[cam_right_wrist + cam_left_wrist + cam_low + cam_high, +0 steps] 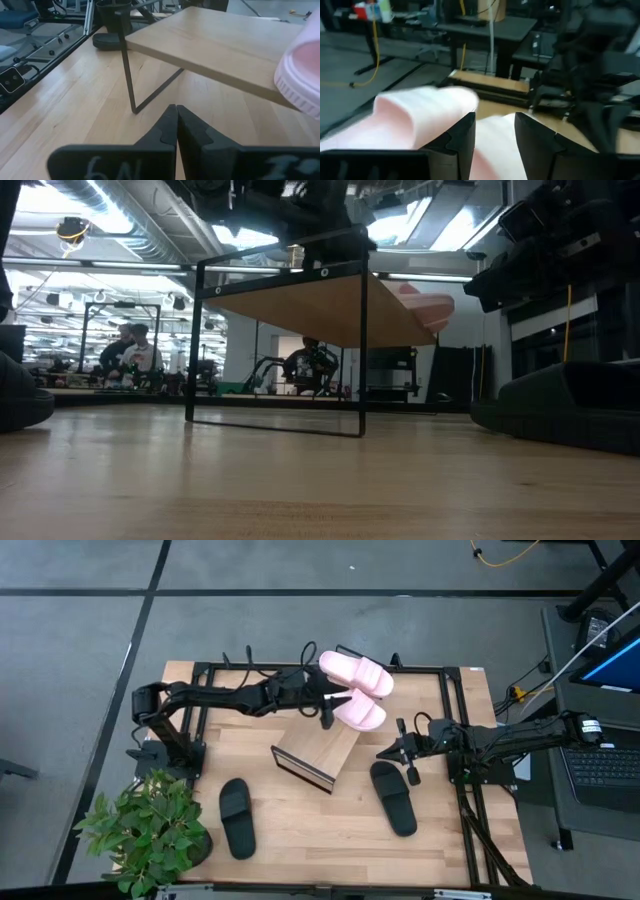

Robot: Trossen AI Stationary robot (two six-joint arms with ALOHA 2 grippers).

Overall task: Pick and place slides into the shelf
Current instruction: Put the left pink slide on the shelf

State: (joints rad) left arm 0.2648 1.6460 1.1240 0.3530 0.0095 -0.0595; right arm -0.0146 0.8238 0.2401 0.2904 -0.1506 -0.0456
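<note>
— Two pink slides [358, 687] already lie at the far end of the shelf [320, 748], side by side. Where's the left tool [327, 708]?

— Right over them, fingers [463, 140] parted, with nothing gripped. I'd judge it is just letting go of the second pink one.

— And the black slides?

— Both on the desk [300, 825], well apart: one [236, 817] near the plant [150, 830], the other [394, 796] just beside the right tool [407, 749], which is clenched on nothing, hovering between shelf and slide.

— Next move?

— Probably the right tool must spread its fingers, drop onto the nearer black slide's strap, and lift it to the board's bare lower part.
</note>
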